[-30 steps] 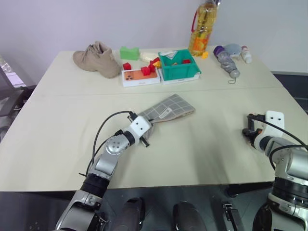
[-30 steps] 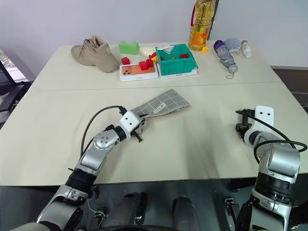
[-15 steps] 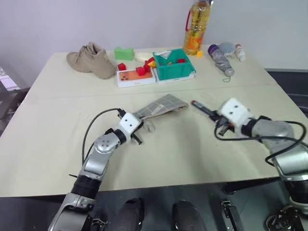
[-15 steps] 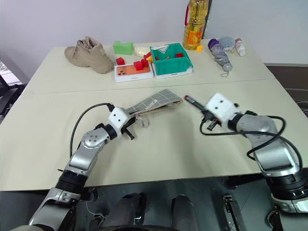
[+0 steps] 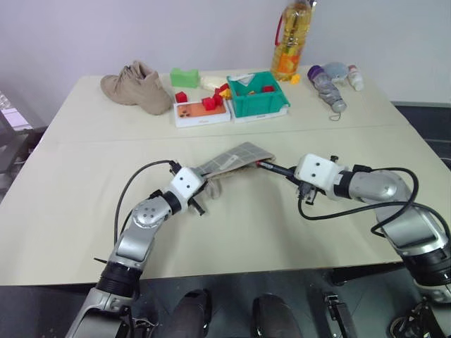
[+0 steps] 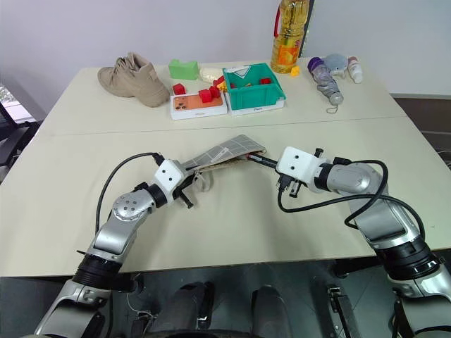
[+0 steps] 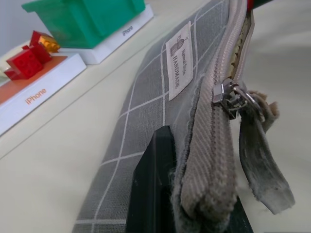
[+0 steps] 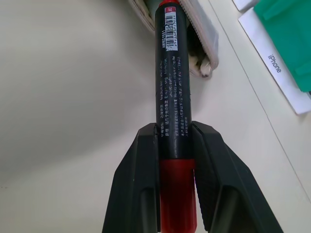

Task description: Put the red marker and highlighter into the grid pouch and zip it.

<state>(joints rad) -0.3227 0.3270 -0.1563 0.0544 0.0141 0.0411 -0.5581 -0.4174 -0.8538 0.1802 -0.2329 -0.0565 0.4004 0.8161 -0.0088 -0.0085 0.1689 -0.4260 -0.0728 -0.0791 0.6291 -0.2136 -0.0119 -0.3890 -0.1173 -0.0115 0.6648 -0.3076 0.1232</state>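
- Grey cloth with white lines makes up the grid pouch (image 5: 236, 157), which is held tilted above the counter near its middle.
- One end of the pouch is pinched in the left gripper (image 5: 199, 191); its jaws are closed tight on the cloth just by the zipper pull (image 7: 229, 92).
- The red marker (image 8: 172, 92) is squeezed between the jaws of the right gripper (image 5: 296, 176), which grip it close to its red back end.
- The marker's front tip is right at the far end of the pouch, by the zipper line. I cannot tell if the tip is already inside.
- I think the step in hand is pushing the marker into the pouch.
- Next, the marker needs to slide farther along, in line with the zipper slot, while the left arm keeps the pouch from sliding away. Then the right jaws can let go.
- I cannot spot the highlighter for sure. It has to go in too, and then the zipper must be pulled shut.
- The left arm reaches forward and low, with its gripper about level along the counter.
- The right arm bends in from the right, its gripper tipped down a bit toward the pouch.
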